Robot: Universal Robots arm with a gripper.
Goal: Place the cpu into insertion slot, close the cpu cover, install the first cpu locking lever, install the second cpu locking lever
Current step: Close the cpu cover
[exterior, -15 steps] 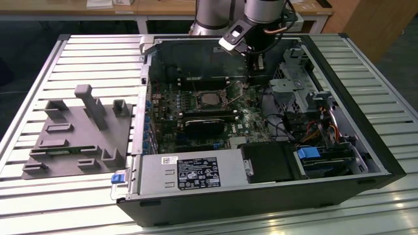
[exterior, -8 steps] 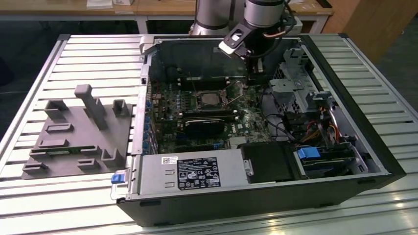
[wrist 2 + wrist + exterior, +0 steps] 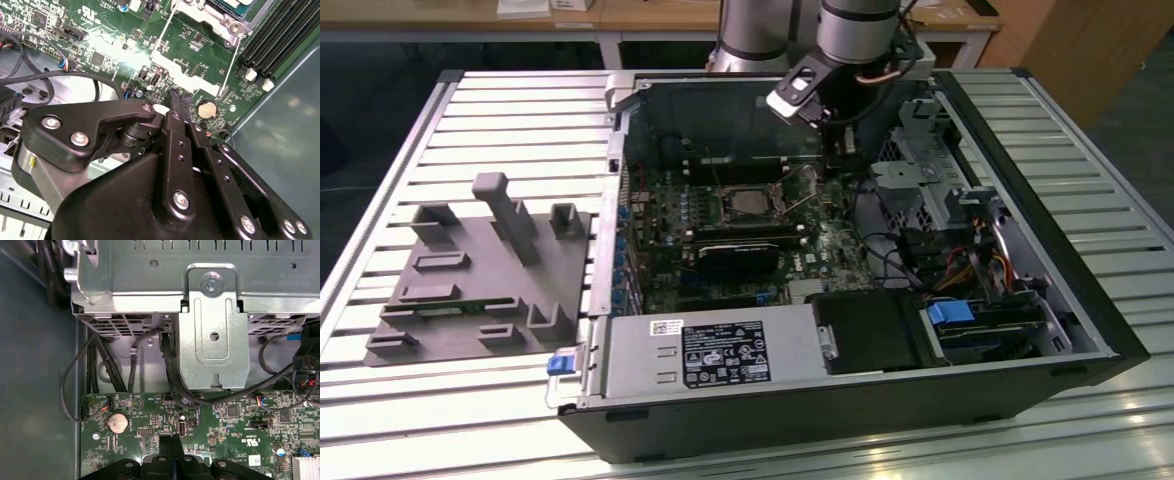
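The cpu, a dull grey square, lies in the insertion slot on the green motherboard inside the open computer case. The silvery cpu cover frames the chip; I cannot tell whether it lies fully down. Two thin silvery locking levers run out from the slot's corners towards my gripper. The gripper hangs low over the board beside the slot, on the exterior view's right of it. Its black fingers are pressed together, holding nothing, close to a round coin cell.
A metal drive cage with black cables stands just beyond the board's edge. Long black memory slots flank the slot. A black block and the power supply sit nearer. A grey fixture lies on the table.
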